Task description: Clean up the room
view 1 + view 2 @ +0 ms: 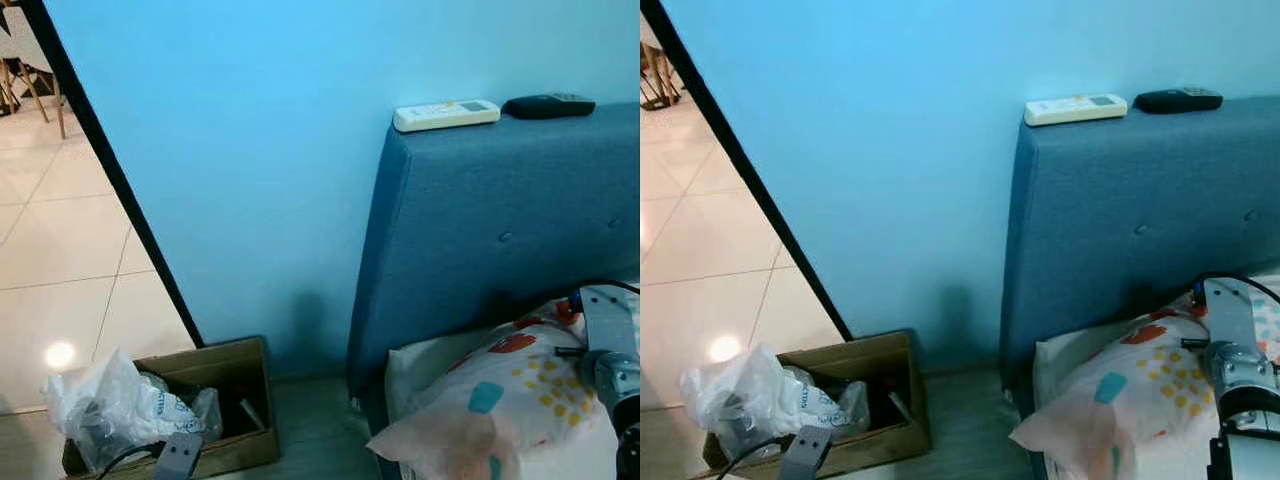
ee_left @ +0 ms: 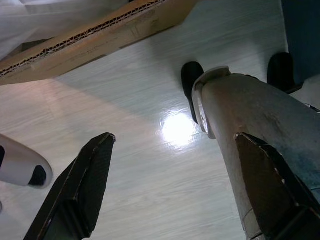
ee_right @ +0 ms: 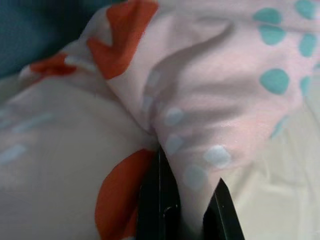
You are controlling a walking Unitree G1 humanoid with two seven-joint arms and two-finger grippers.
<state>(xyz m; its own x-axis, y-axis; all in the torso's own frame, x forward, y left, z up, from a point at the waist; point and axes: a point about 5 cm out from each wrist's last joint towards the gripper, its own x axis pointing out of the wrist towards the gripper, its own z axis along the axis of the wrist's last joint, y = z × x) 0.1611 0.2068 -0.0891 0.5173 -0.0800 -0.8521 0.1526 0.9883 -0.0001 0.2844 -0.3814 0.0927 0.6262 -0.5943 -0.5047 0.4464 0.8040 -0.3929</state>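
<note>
My right pincer [image 3: 185, 205] pinches the pillow [image 3: 200, 100]; left pincer [image 2: 175, 190] spread. Box [image 1: 235, 375], near left, holds bags [image 1: 110, 405].

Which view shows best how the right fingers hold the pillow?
The right wrist view: the right gripper has its fingers pinching a fold of the pillow, seen close up. The eye views show much of the pillow on the bed by the headboard, with the arm over it, not the pinch.

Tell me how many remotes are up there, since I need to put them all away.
2: a white remote on the left end of the blue headboard, and a black remote just right of it. Others may lie beyond the frame.
</note>
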